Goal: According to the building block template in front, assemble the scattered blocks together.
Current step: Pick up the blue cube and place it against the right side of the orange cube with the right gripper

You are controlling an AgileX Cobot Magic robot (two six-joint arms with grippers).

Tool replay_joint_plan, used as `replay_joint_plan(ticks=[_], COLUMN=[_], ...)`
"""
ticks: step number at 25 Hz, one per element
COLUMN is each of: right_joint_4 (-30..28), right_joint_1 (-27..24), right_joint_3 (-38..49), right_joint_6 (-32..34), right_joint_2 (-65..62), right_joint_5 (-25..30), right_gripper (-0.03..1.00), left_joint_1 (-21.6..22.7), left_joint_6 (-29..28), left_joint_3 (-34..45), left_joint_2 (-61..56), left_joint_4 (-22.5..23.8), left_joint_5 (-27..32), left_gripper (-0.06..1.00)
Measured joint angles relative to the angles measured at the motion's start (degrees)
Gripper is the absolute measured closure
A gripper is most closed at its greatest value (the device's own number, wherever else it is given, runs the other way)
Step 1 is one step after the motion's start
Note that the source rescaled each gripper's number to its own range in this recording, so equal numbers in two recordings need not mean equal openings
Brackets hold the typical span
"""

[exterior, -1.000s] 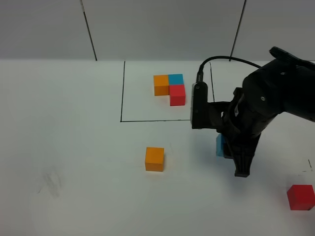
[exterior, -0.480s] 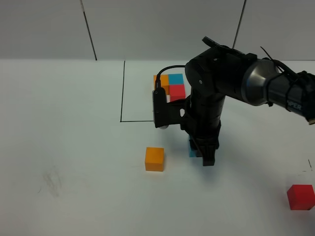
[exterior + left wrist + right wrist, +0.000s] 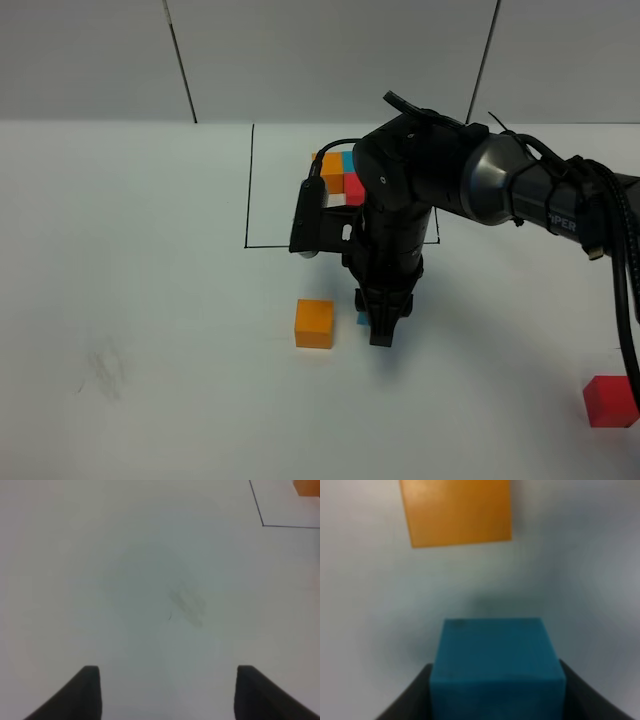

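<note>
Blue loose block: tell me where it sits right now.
In the high view the blue block sits near the centre, gripped in the right claw, just right of the orange block but apart from it, in front of the framed template.

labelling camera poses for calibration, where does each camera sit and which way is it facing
Exterior high: mounted high off the arms, looking down at the table; the right arm shows, hiding part of the template.
Left wrist: on the left arm, facing the table; the left gripper shows, open.
Right wrist: on the right arm, looking past the right gripper, shut on the blue block, toward the orange block.
Shared: exterior and right wrist both show those two blocks.
</note>
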Motion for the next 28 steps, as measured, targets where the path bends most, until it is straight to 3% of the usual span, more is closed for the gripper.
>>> replay_joint_plan(ticks=[28], right_joint_4=[1.28], right_joint_1=[1.70], right_joint_3=[-0.23], right_joint_6=[-0.70], right_joint_2=[2.90], right_joint_5=[-2.70], right_gripper=[0.73], left_joint_1=[0.00], left_joint_6=[0.00], left_joint_3=[0.00], left_joint_2=[0.00], left_joint_4=[0.10], left_joint_5=[0.00], left_gripper=[0.66])
